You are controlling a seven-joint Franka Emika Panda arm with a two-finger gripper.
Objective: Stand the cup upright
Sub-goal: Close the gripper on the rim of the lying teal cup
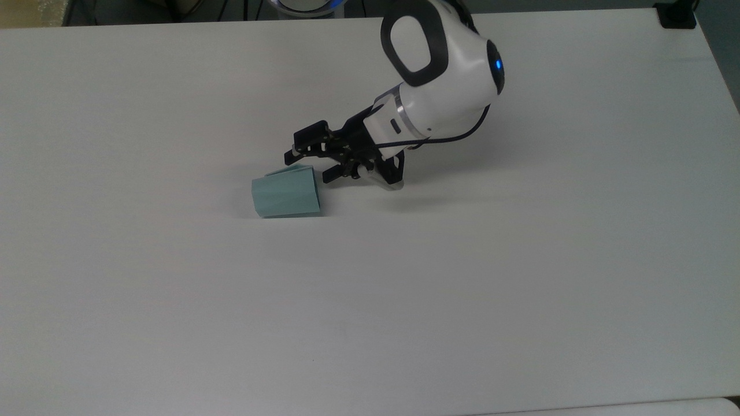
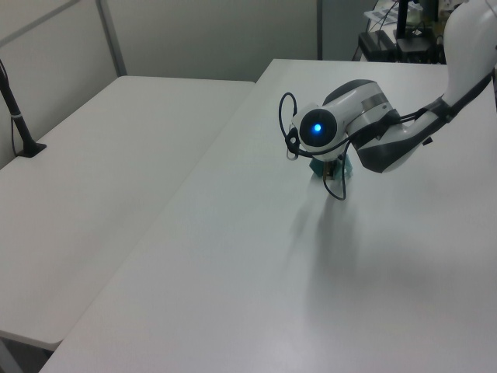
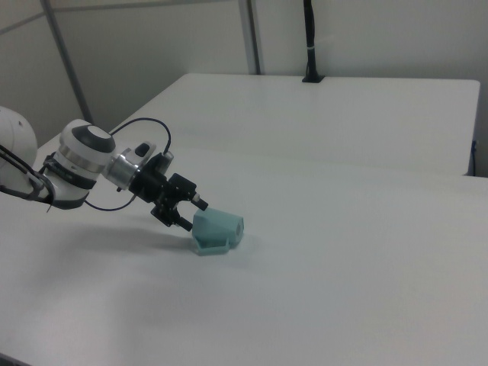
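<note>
The pale teal cup lies on its side on the white table, with its wide rim toward the top view's right and its handle on the far side. My gripper is open and low, right at the rim end. One fingertip is just behind the handle, the other just off the rim, and nothing is gripped. In the right view the cup lies immediately right of the open gripper. In the left view my wrist covers most of the cup.
A second white table stands alongside, with no gap between the two. A black post is clamped to its far edge. A black clamp sits at the top view's top right corner.
</note>
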